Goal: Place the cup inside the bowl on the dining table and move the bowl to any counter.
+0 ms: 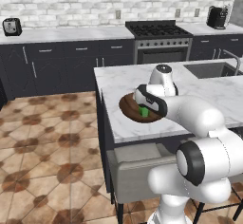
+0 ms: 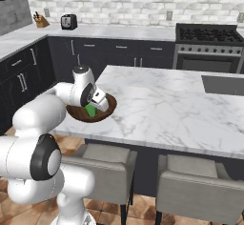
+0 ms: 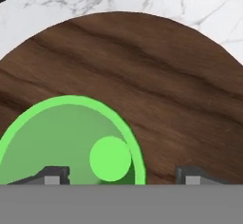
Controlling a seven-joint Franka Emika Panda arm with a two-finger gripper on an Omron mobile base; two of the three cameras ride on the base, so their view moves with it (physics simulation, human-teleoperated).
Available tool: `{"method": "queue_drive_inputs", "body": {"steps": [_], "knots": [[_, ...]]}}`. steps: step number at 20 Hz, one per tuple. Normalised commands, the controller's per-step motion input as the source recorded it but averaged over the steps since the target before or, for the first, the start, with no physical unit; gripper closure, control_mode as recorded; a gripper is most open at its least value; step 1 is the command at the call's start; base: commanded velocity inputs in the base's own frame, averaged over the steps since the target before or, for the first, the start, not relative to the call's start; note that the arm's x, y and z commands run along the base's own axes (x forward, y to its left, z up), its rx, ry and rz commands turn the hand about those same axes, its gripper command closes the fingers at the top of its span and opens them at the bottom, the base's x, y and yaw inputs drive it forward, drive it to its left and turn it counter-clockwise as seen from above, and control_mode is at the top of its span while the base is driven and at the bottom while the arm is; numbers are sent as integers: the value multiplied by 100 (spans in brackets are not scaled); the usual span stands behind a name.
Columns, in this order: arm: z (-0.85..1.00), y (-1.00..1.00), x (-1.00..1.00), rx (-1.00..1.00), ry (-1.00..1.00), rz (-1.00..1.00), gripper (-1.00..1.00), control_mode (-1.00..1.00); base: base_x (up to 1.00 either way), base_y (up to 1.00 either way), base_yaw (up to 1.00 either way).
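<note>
The green cup [image 3: 71,142] stands up inside the brown bowl [image 3: 156,90] on the dining table [image 1: 209,95]. The claw [image 3: 123,175] hangs right over it, fingers wide apart, holding nothing.

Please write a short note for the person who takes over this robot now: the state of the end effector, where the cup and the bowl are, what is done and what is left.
End effector: open, holding nothing, just above the bowl; its fingertips stand on either side of the cup's rim.
Cup: standing upright inside the bowl, off centre.
Bowl: on the dining table, near a corner of its top.
Done: cup is placed in the bowl.
Left: grasp the bowl, probably by its rim, and carry it with the cup to a counter, for example the long counter along the back wall.
</note>
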Motion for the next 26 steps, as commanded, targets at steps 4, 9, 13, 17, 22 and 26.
{"method": "queue_drive_inputs", "body": {"steps": [4, 9, 13, 17, 22, 26], "knots": [[1, 0, 0, 0, 1, 0, -100, -100, 0, 0, 0], [12, 0, -4, 0, 0, 0, -100, -100, 0, 0, 0], [18, 0, 0, -1, 0, 0, -100, -100, 0, 0, 0], [20, -1, -3, 0, 0, 0, -100, -100, 0, 0, 0], [23, -13, -10, 0, 0, 0, -100, -100, 0, 0, 0], [12, -33, -10, 0, 0, 0, -100, -100, 0, 0, 0]]}}
